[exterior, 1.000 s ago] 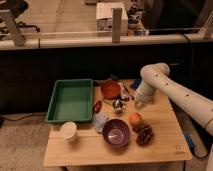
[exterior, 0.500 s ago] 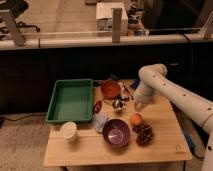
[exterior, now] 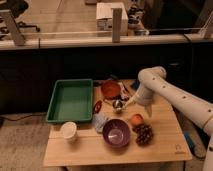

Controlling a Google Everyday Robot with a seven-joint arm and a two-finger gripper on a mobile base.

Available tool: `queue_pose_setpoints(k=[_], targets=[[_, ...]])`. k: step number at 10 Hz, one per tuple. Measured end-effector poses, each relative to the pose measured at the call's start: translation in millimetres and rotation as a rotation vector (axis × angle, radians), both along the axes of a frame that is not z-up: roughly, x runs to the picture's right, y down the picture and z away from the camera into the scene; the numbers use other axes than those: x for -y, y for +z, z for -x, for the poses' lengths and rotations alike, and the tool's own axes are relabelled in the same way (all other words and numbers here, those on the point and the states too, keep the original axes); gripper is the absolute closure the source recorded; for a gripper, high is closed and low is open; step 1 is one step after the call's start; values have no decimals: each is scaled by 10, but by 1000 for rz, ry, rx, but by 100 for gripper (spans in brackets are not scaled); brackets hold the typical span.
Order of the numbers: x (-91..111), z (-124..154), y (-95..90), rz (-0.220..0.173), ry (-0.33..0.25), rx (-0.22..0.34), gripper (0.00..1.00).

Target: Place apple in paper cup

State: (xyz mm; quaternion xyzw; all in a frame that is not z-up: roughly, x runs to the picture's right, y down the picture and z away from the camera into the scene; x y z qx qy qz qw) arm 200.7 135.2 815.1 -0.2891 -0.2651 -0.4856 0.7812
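Wooden table (exterior: 165, 145) bearing the objects. A white arm (exterior: 175, 97), cut off at the right edge, bends down over the table; its gripper (exterior: 146, 109) hangs just at 1 o'clock of the apple, and it is open. A green tray (exterior: 70, 100) sits at the left. The purple bowl (exterior: 116, 133) is near the front edge, with a grape cluster (exterior: 144, 134) at its 3 o'clock. The paper cup (exterior: 68, 130), plain white and upright, stands at 9 o'clock of the bowl. The apple (exterior: 136, 119), small, round and orange, lies on the table at 2 o'clock of the bowl, well apart from the cup.
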Motion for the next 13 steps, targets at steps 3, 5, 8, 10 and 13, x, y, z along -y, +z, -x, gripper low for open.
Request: queue_pose_setpoints(k=[3,5,8,10,13], targets=[[-181,-39,83,28,22,9,20],[-282,-75,170,47,41,16,34],[-405,-143,270,78,53,17,67],[-410,-149,275,85,50,18,88],[-291,-82,226,64,24,25,100]])
